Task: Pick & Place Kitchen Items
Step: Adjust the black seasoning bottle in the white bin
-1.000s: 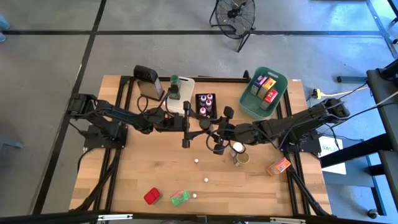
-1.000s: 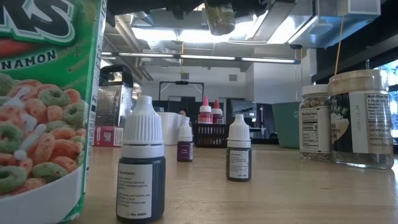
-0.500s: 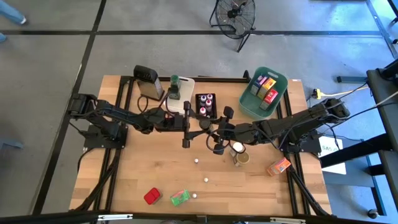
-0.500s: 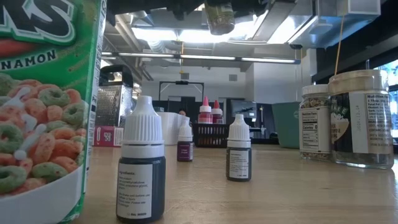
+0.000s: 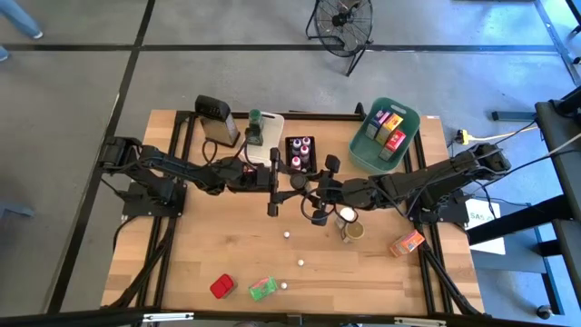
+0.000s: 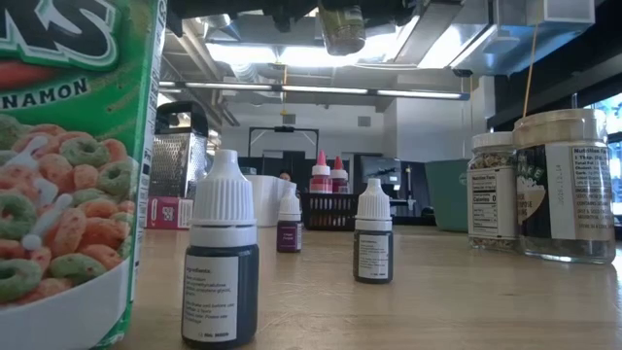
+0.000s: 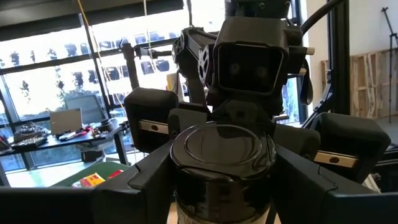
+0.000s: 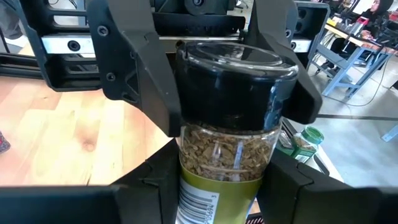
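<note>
Fingers of both grippers close on one black-lidded herb jar [image 8: 227, 118] held above the middle of the wooden table [image 5: 200, 254]: our right gripper [image 8: 217, 186] clamps its glass body and our left gripper [image 7: 224, 180] grips the lid end. Around it we see a concrete floor, a fan [image 5: 343, 20], and a teal bin [image 5: 363, 156] of packets. Most of the jar's label is cut off, and in the high view its round dark lid shows between the fingers.
</note>
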Motion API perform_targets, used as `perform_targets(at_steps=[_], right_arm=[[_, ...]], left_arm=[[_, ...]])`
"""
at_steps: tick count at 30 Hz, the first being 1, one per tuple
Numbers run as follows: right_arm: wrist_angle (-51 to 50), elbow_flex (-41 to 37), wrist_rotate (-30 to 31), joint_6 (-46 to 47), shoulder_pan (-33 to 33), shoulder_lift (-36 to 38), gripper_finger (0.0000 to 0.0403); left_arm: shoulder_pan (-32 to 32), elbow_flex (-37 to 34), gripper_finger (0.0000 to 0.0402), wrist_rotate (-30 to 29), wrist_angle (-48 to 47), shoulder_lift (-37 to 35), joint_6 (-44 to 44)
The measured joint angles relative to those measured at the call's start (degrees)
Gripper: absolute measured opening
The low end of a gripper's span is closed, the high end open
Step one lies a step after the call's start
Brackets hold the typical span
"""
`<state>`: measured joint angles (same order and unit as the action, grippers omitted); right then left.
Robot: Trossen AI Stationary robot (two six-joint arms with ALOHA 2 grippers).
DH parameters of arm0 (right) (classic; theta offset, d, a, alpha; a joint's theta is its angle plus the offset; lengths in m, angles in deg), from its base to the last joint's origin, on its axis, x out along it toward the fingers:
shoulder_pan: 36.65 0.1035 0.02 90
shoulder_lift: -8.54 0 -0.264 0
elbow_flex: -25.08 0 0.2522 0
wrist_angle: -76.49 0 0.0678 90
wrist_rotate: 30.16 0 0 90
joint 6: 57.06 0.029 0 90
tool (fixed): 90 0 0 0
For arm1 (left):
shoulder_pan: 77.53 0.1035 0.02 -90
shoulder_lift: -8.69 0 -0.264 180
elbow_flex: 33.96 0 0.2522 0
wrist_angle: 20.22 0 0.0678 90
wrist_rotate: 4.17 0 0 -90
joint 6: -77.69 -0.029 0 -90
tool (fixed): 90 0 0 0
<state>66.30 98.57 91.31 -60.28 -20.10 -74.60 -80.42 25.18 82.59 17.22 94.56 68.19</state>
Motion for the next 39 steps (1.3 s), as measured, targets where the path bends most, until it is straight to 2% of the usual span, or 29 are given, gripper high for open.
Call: perform_targets(at_steps=[8,16,24,29,34,39], right_arm=[[-0.3,0.0,-0.1,0.4,0.0,0.0,0.0179],[-1.4,0.0,0.1,2.6,0.0,0.0,0.0261],[-5.0,0.1,11.5,3.1,1.9,0.0,0.0316],[-7.4,0.1,14.2,2.1,4.2,0.0,0.0320],[-11.8,0.1,17.1,0.9,6.1,0.0,0.0320],[-13.9,0.1,23.2,2.8,7.3,0.0,0.0321]], left_arm=[[0.0,0.0,0.0211,-0.1,-0.4,0.0,0.0],[0.0,0.0,0.0211,-0.3,-0.6,0.0,1.0],[0.1,0.0,0.0209,-1.7,-0.6,0.0,1.0],[0.7,0.0,0.0209,-2.2,-2.7,-1.1,1.3],[1.6,0.0,0.0209,-2.6,-8.7,-5.3,2.7],[1.6,0.0,0.0209,-8.2,-13.9,-10.6,-0.5]])
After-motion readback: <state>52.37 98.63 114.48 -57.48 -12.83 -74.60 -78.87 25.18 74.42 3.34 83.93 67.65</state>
